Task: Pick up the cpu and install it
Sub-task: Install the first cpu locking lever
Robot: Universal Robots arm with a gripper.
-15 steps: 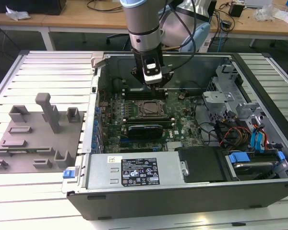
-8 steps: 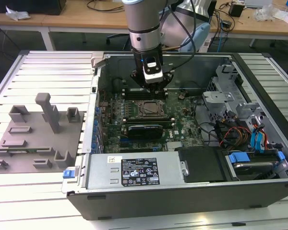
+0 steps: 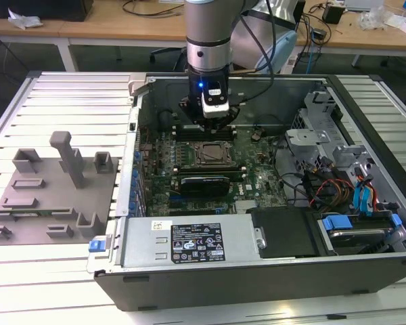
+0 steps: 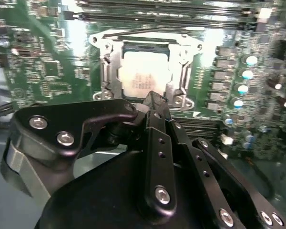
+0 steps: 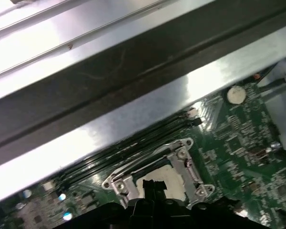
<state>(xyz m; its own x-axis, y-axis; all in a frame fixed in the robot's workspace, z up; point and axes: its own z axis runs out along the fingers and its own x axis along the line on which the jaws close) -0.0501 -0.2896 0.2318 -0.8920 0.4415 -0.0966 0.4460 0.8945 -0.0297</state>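
Note:
The cpu (image 4: 142, 78), a pale silvery square, lies flat inside the metal-edged socket frame (image 4: 106, 67) on the green motherboard; the first wrist view also shows the cpu (image 5: 170, 182) in the frame. My gripper (image 4: 153, 99) hangs just above the socket's edge, its black fingers pressed together with nothing between them. The same gripper (image 5: 152, 185) tip overlaps the chip's edge in the first wrist view. In the exterior view the gripper (image 3: 212, 127) is inside the open computer case (image 3: 189, 284), just behind the socket frame (image 3: 213, 154).
Memory slots (image 4: 171, 12) run beside the socket. A black card (image 3: 204, 183) sits in front of it, and drive cages and cables (image 3: 338, 169) fill the exterior view's right. A grey fixture with blocks and posts (image 3: 51, 189) lies outside the case on the exterior view's left.

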